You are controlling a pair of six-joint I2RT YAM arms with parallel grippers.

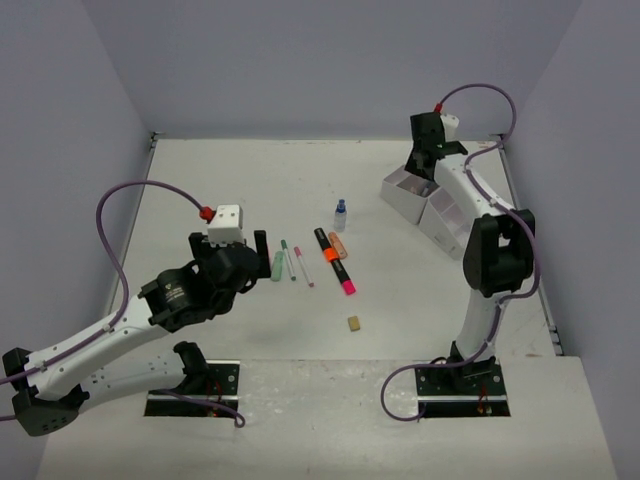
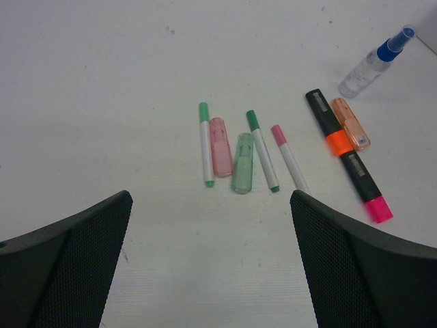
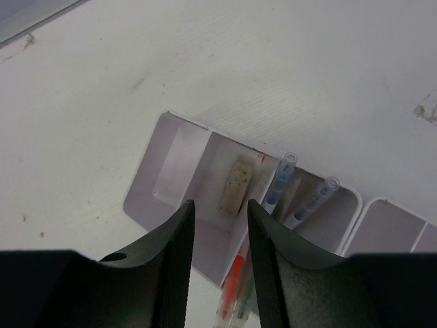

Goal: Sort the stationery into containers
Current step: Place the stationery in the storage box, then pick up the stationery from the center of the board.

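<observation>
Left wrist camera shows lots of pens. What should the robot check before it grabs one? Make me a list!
1. Left end effector open and empty: ok, its jaws stand wide apart with nothing between them.
2. A target straight ahead: ok, the green highlighter lies in front of the gap.
3. Target apart from its neighbours: not ok, the pink highlighter and a thin green-capped pen lie close beside it.
4. Eraser inside the organizer: ok, it lies in a compartment.
5. Space over the organizer free: not ok, the right end effector hangs over it.
</observation>
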